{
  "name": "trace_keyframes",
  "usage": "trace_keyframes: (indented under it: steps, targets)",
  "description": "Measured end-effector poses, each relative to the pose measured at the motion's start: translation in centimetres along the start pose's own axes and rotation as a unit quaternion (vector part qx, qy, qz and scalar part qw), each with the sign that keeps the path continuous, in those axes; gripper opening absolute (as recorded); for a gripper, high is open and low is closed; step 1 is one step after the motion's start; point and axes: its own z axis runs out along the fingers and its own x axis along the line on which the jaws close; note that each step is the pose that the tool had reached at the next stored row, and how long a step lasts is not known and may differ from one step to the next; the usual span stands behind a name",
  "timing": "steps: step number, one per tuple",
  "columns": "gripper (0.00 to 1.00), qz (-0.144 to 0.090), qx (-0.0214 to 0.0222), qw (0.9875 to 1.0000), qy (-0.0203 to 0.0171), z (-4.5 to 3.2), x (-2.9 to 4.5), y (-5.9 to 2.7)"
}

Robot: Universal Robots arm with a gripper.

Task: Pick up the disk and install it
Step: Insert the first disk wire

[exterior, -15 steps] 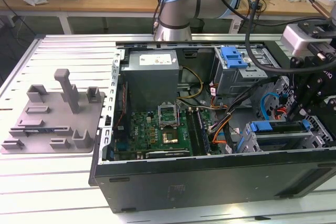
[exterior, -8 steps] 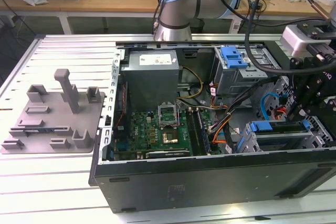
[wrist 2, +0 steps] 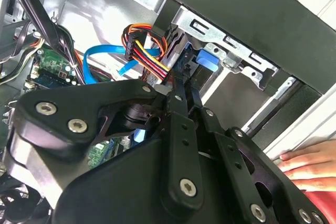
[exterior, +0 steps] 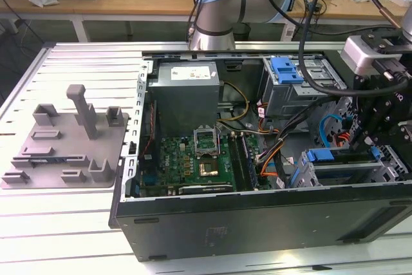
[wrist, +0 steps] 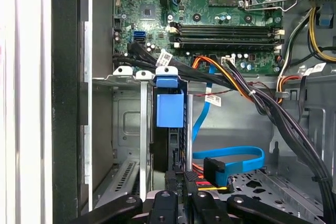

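The disk (wrist: 169, 109) stands on edge in a slot of the lower metal drive cage (wrist: 122, 124), inside the open computer case; its blue carrier frame and tab face the camera. In the exterior view the disk (exterior: 329, 156) sits in the cage near the case's front wall, toward the exterior view's right. My gripper (wrist: 180, 178) is directly over the disk's rear end, its fingers (wrist 2: 178, 103) drawn close together, and the gripper (wrist 2: 184, 85) reaches to the blue frame (wrist 2: 208, 61). The fingers pinch the frame. In the exterior view the gripper (exterior: 372, 149) hangs over the cage.
Orange, yellow and blue cables (wrist: 231, 156) run close beside the cage. The motherboard (exterior: 193, 159) lies mid-case. A blue bracket (exterior: 286, 69) tops the upper cage. A grey fixture plate (exterior: 64, 140) rests on the table at the exterior view's left. A person's hand (wrist 2: 310, 163) lies outside the case wall.
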Motion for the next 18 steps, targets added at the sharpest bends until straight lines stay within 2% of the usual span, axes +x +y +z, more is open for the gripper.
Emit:
trace_keyframes:
  steps: [3, 18]
  targets:
    - [0.17, 0.001, 0.0, 1.0, -0.0015, 0.09, 0.02, -0.07]
    - [0.17, 0.001, 0.0003, 1.0, -0.0018, 0.64, 0.03, -0.06]
